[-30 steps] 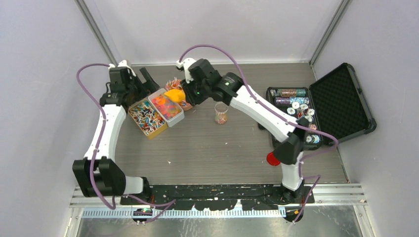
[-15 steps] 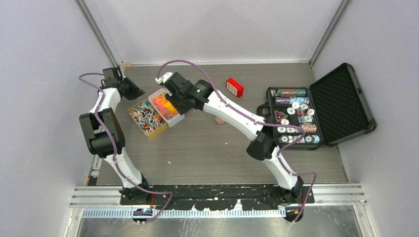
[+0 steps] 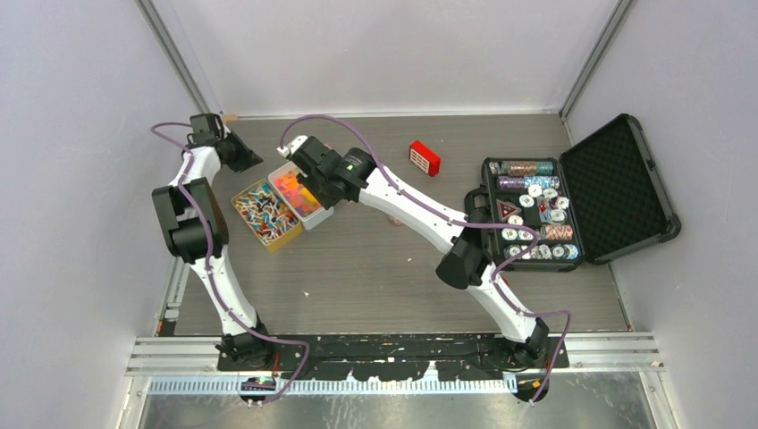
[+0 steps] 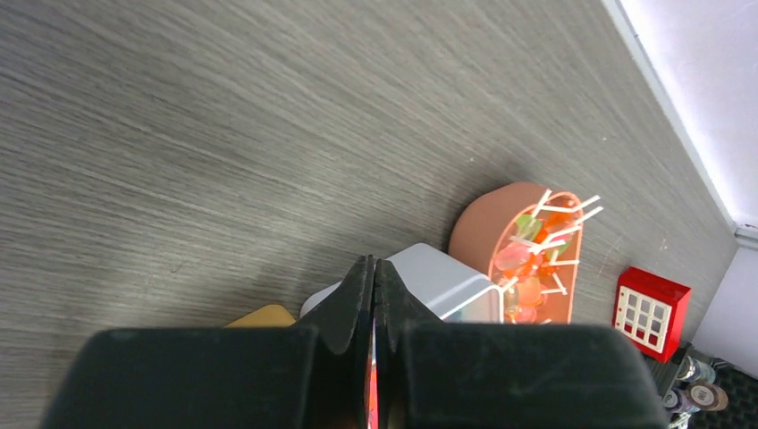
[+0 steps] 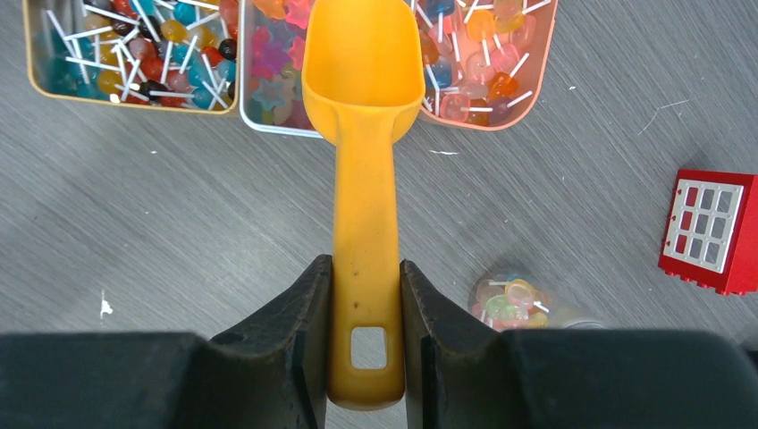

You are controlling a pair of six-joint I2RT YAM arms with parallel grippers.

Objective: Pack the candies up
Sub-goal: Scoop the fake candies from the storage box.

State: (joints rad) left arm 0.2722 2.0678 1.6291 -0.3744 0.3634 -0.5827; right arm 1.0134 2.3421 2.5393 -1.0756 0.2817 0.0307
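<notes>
My right gripper is shut on the handle of a yellow scoop. The scoop's bowl looks empty and hangs over the near rim of a white tin of gummy candies. Left of it is a yellow tin of unwrapped lollipops, and to the right an orange tub of lollipops. A small clear jar holding a few candies stands near my right fingers. My left gripper is shut on nothing, just behind the white tin. From above, it sits at the far left corner.
A small red box lies at the back of the table. An open black case of poker chips stands at the right. The right arm stretches across the table over the jar. The side wall is close to the left arm.
The left gripper has shut and its arm has folded back to the far left corner. The right arm swung left, bringing the scoop from the orange tub over the white tin.
</notes>
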